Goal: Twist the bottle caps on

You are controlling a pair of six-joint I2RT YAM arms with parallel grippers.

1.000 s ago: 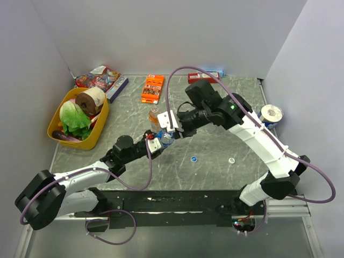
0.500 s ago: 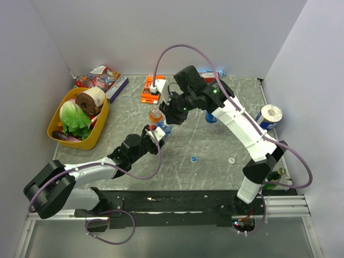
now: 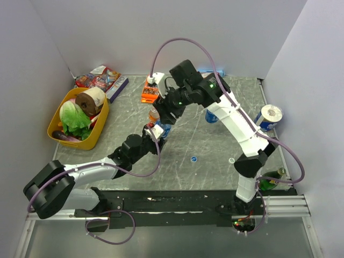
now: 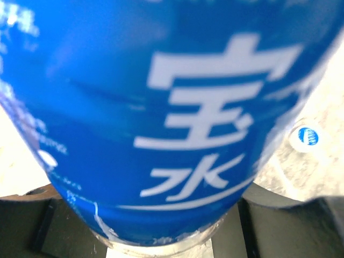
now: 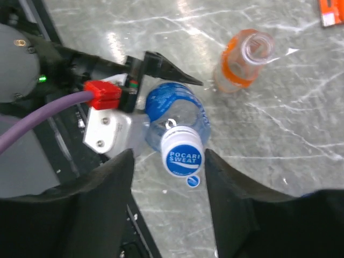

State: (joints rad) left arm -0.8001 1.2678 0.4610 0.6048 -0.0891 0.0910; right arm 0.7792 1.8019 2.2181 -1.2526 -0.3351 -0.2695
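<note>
Right tool (image 5: 167,156) has just let go. A second back it was down at the top of the blue-label bottle (image 5: 177,110); now it has moved clear and drawn off toward the far side, fingers (image 5: 102,209) spread well apart with nothing between them. Directly beneath it the blue cap (image 5: 183,154) sits square on that bottle's neck, printed face up. Seated, by the look of it; whether it is wound fully tight I cannot tell from here. Left tool (image 3: 155,132) unchanged in grip, clamped shut round the bottle's body, the label filling its own camera. It has carried the bottle a little farther out from the arm bases than a second ago. Just beside the right tool, apart from the held bottle, stands the orange bottle (image 5: 243,62), neck open, no cap. On the worktop (image 3: 215,145), nearer the bases than either tool, lie a loose blue cap (image 3: 193,159) and, well apart from it, a whitish cap (image 3: 231,160). A third bottle (image 3: 210,116) shows partly behind the right arm; its top is hidden. Reading: first bottle looks done, and the release marks the end of that step. Two caps still loose, so the left tool would need to set this bottle down and the right tool go for a cap.
</note>
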